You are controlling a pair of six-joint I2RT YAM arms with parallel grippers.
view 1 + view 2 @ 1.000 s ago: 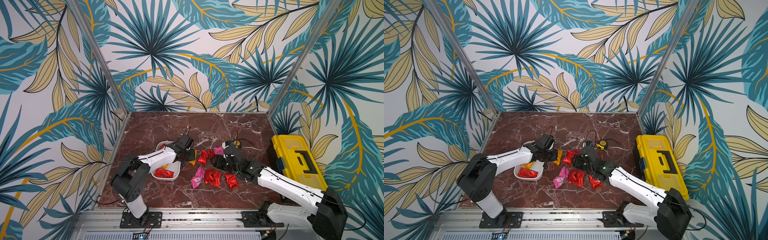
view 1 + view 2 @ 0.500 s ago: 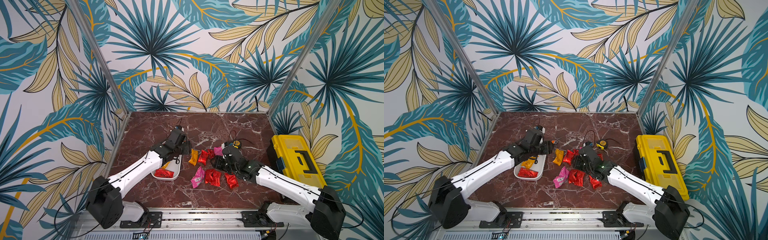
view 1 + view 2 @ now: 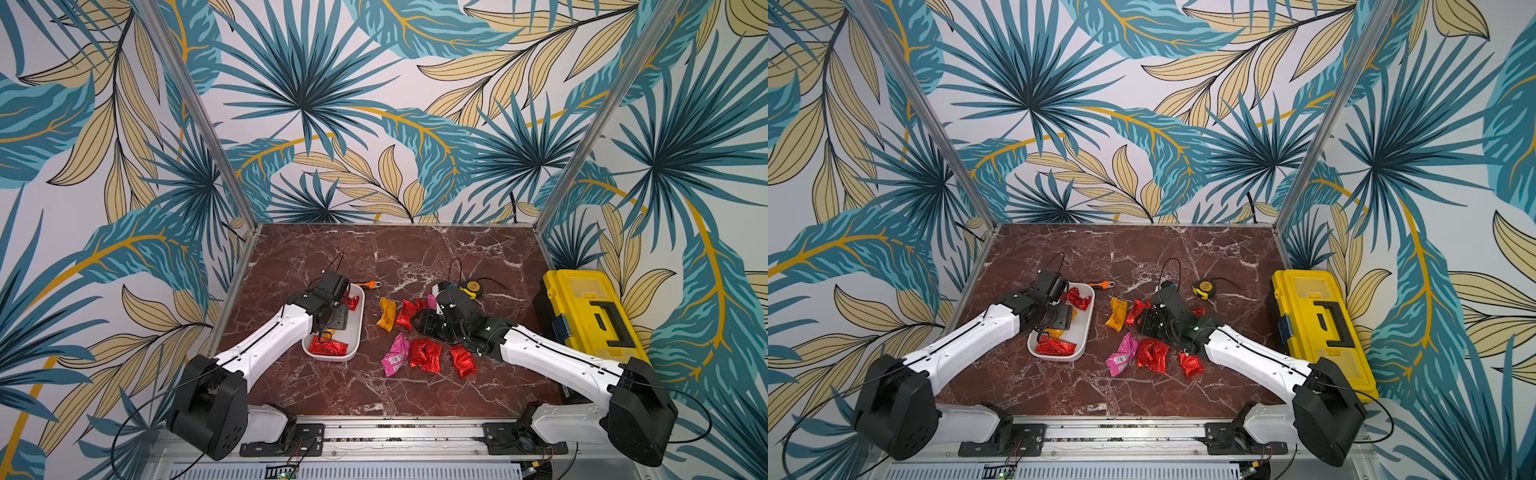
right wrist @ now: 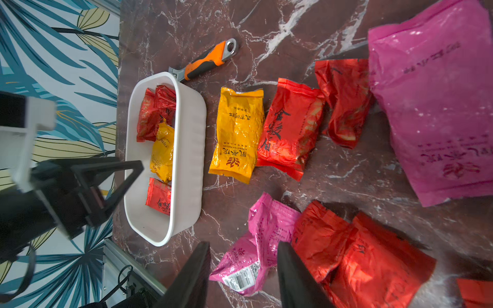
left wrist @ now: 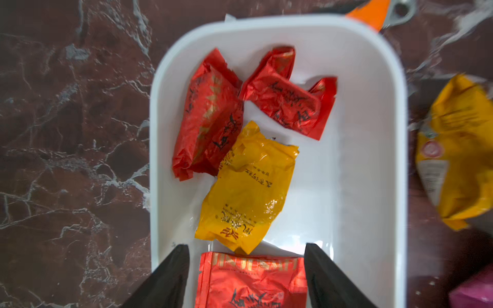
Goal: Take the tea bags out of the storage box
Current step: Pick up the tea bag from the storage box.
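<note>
The storage box (image 3: 360, 322) is a shallow white tray left of centre on the marble. Inside it lie two red tea bags (image 5: 210, 114), a yellow one (image 5: 245, 189) and another red one (image 5: 250, 282). My left gripper (image 5: 246, 266) hangs open over the box's near end, with that last red sachet lying below its fingers, untouched. Several sachets lie out on the table: an orange-yellow one (image 3: 386, 313), red ones (image 3: 426, 353) and a pink one (image 3: 396, 353). My right gripper (image 4: 242, 266) stands open above the pink sachet (image 4: 256, 248), holding nothing.
A big yellow toolbox (image 3: 590, 316) stands at the right edge. A tape measure (image 3: 471, 287) lies behind the right arm, and an orange-handled wrench (image 3: 370, 285) sits just past the box's far end. A larger pink sachet (image 4: 437, 106) lies by the right gripper.
My left gripper has opened, left the orange-yellow sachet on the table and swung back left over the storage box. The right arm has stayed put.
</note>
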